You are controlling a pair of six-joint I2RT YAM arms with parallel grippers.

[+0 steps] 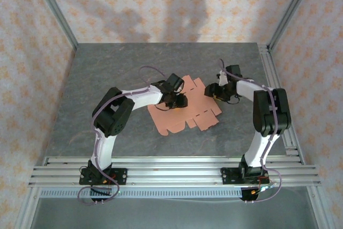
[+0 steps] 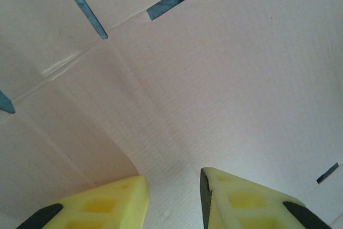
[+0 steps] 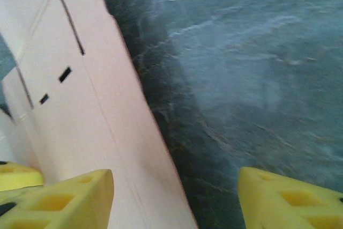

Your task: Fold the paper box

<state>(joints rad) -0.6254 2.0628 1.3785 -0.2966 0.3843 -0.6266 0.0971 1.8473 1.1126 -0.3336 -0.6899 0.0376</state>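
The paper box point(image 1: 177, 119) lies unfolded on the worktop point(image 1: 107, 73), directly under the narrowly parted left end effector point(image 2: 174, 175); its edge sits inside the widely spread right end effector point(image 3: 174, 172).

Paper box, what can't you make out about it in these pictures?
- Top external: the left gripper covers part of the paper box; whether it touches is unclear.
- Left wrist: the frame edges cut off the box's outline.
- Right wrist: blur softens its creases; the left edge crops it.
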